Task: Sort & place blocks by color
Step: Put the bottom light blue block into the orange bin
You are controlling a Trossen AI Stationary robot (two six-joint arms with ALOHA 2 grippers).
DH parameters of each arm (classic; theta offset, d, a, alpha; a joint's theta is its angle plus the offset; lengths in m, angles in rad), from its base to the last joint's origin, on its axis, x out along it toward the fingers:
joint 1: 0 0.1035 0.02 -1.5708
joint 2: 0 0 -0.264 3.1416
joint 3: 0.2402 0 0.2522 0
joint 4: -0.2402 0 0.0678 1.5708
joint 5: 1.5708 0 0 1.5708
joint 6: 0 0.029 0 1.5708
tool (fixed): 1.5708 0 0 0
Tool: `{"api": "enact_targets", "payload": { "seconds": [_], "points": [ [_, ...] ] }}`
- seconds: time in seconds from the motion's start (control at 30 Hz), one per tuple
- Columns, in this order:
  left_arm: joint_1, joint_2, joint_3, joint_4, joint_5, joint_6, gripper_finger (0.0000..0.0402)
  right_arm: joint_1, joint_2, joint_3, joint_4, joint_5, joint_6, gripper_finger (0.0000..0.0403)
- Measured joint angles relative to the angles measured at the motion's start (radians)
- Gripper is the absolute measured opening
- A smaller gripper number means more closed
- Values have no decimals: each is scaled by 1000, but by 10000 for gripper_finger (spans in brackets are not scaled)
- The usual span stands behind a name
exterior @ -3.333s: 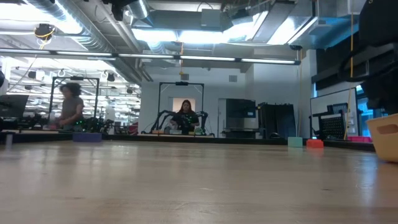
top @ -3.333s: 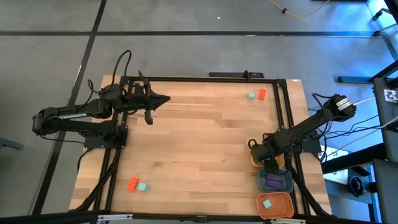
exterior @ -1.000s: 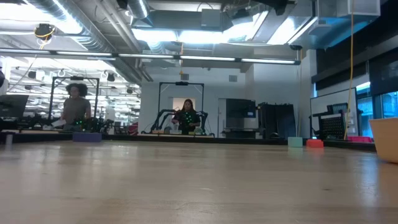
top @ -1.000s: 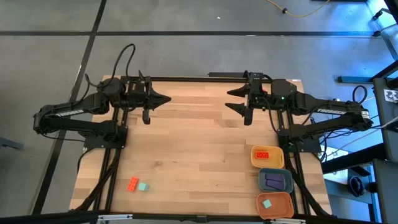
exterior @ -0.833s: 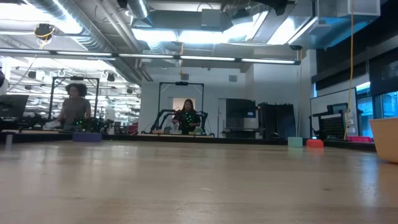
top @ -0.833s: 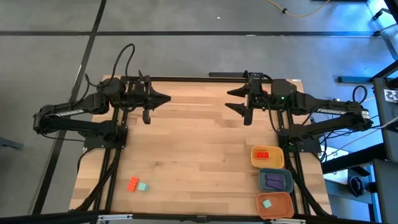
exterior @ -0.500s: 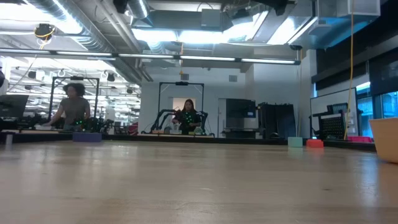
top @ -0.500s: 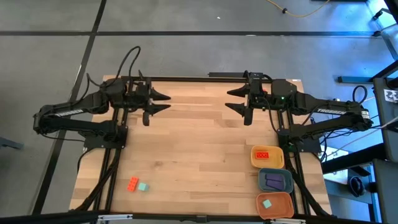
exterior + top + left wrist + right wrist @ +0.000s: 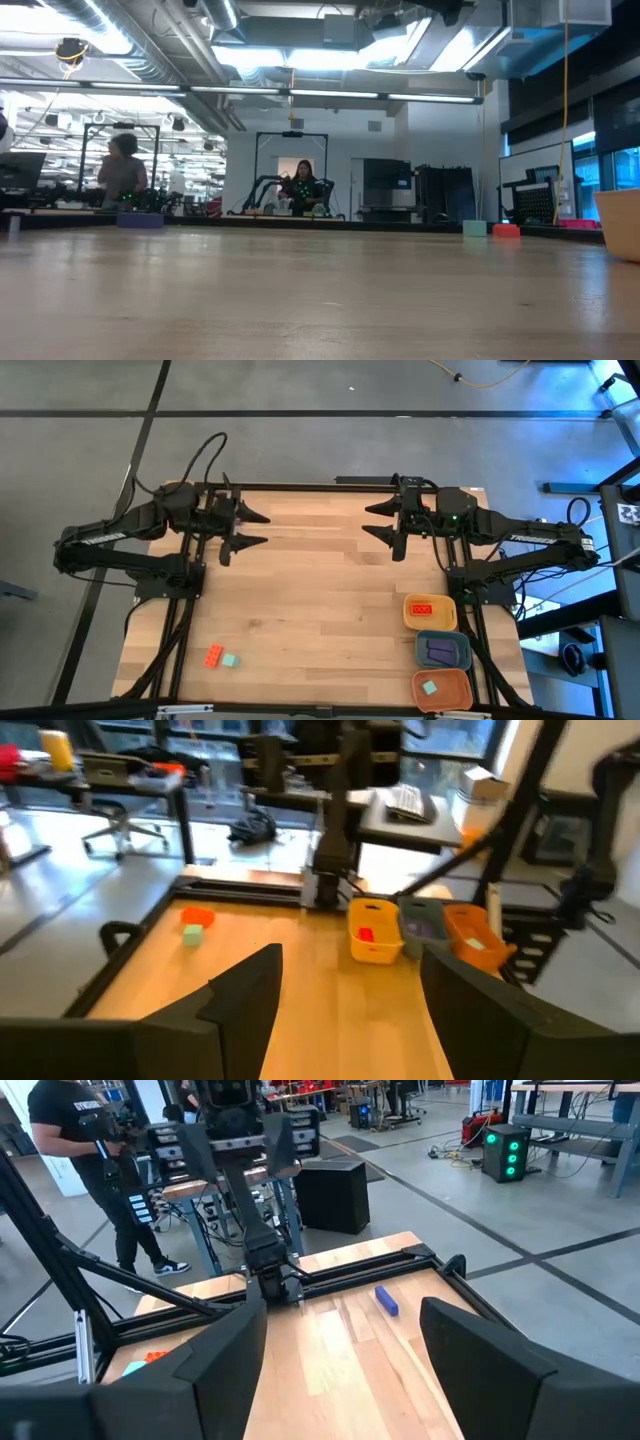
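Observation:
My left gripper point(image 9: 258, 528) hangs open above the table's far left, holding nothing. My right gripper point(image 9: 366, 520) hangs open above the far right, also holding nothing. An orange-red block point(image 9: 214, 655) and a teal block point(image 9: 229, 660) lie side by side at the near left. A purple bar point(image 9: 387, 1301) lies at the far left, hidden under my left arm in the high view. Another teal block point(image 9: 474, 228) and orange-red block point(image 9: 506, 230) lie at the far right, hidden under my right arm in the high view.
Three trays stand in a row at the near right. The yellow tray point(image 9: 447, 622) holds a red block, the blue-grey tray point(image 9: 466, 652) holds purple blocks, and the orange tray point(image 9: 462, 690) holds a teal block. Black rails run along both table sides. People stand in the room beyond.
My left gripper has opened: its fingers were together a second ago and now stand wide apart. My right arm has risen and moved away from the trays, and no block has moved.

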Motion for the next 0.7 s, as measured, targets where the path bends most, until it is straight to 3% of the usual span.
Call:
{"api": "enact_targets", "payload": {
  "seconds": [0.2,0.3,0.4,0.57,0.7],
  "points": [
    [-153,70,149,-192,-126,47,230,0,0,0,0,0,-5,267],
    [-234,84,195,-238,-186,51,230,0,0,0,-1,0,-25,244],
    [-304,95,222,-228,-249,51,230,0,0,0,-1,0,-25,183],
    [-412,96,228,-236,-359,34,230,0,0,0,-3,0,-27,24],
    [-494,109,229,-235,-420,-20,230,0,0,0,-7,-12,-23,5]
  ]
}}
